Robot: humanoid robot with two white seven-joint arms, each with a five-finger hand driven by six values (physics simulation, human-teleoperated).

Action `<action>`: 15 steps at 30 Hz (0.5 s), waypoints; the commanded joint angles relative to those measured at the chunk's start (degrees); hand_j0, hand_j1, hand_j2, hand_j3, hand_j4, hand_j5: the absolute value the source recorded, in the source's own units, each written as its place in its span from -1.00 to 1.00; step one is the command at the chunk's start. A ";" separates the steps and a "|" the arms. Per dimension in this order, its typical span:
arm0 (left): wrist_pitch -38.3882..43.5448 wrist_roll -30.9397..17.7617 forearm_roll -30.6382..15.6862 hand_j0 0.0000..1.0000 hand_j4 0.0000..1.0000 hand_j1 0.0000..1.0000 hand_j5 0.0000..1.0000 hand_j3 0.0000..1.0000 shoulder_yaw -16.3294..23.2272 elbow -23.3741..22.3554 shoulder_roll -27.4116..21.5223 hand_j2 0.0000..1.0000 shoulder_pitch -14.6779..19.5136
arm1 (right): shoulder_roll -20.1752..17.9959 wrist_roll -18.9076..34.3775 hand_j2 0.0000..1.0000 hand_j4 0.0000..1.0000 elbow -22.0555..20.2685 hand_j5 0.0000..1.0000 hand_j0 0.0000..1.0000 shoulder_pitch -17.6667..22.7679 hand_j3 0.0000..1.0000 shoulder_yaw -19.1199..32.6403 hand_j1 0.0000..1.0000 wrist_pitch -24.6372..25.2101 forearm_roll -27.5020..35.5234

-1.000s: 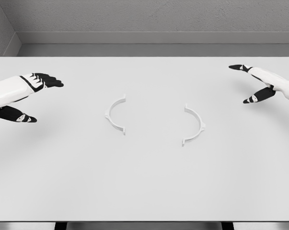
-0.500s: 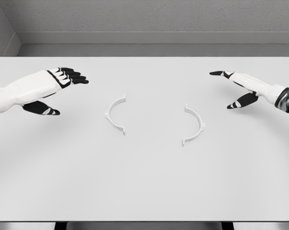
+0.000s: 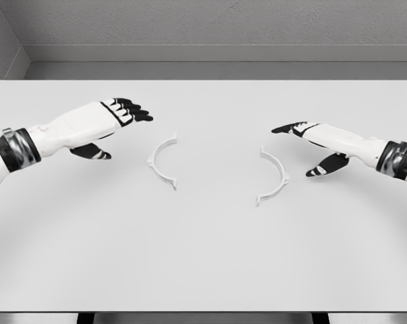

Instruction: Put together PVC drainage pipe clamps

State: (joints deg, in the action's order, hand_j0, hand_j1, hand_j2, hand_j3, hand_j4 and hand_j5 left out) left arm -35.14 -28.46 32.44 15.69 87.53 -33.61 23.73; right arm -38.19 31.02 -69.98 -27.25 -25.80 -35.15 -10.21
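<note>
Two white half-ring clamp pieces lie flat on the white table [image 3: 203,256], apart from each other. The left clamp half [image 3: 163,162] bulges to the left; the right clamp half [image 3: 275,177] bulges to the right. My left hand [image 3: 119,125] hovers just left of and above the left half, fingers spread, holding nothing. My right hand [image 3: 304,145] hangs just right of the right half, with its fingers and thumb apart and nothing in them. Neither hand touches a piece.
A grey wall [image 3: 203,27] runs behind the table's far edge. The table's front edge lies at the bottom of the view.
Both hands have moved inward toward the middle, the left one rightward to the left half, the right one leftward and down to the right half. The clamp halves have not moved.
</note>
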 commanded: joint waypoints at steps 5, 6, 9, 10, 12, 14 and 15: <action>0.14 -0.28 5.80 1.00 1.00 1.00 1.00 1.00 0.04 -3.33 6.19 1.00 0.09 | 0.40 1.32 1.00 1.00 -1.12 1.00 1.00 0.35 1.00 -0.21 1.00 0.15 0.45; 0.14 -0.28 5.80 1.00 1.00 1.00 1.00 1.00 0.04 -3.33 6.37 1.00 0.09 | 0.66 1.50 1.00 1.00 -1.12 1.00 1.00 0.35 1.00 -0.21 1.00 0.15 0.45; 0.14 -0.28 5.88 1.00 1.00 1.00 1.00 1.00 0.13 -3.33 7.16 1.00 0.00 | 2.24 1.94 1.00 1.00 -1.21 1.00 1.00 0.88 1.00 -0.21 1.00 0.15 0.45; 0.14 -0.28 5.97 1.00 1.00 1.00 1.00 1.00 0.30 -3.33 7.51 1.00 0.00 | 2.51 2.29 1.00 1.00 -1.21 1.00 1.00 0.79 1.00 -0.21 1.00 0.15 0.45; 0.14 -0.28 5.97 1.00 1.00 1.00 1.00 1.00 1.27 -4.21 8.04 1.00 0.00 | 2.60 2.56 1.00 1.00 -1.21 1.00 1.00 0.88 1.00 -0.30 1.00 0.15 0.45; 0.14 -0.28 5.97 1.00 1.00 1.00 1.00 1.00 1.27 -5.00 8.30 1.00 0.18 | 2.69 2.64 1.00 1.00 -1.21 1.00 1.00 0.97 1.00 -0.21 1.00 0.15 0.45; 0.14 -0.28 5.97 1.00 1.00 1.00 1.00 1.00 1.27 -5.35 8.39 1.00 0.18 | 2.77 2.56 1.00 1.00 -1.47 1.00 1.00 0.97 1.00 -0.30 1.00 0.15 0.45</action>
State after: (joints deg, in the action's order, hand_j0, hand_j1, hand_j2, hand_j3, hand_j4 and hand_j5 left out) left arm -35.14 -28.77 38.71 16.79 82.86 -25.54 23.91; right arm -35.58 33.49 -71.29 -26.28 -26.11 -35.15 -10.22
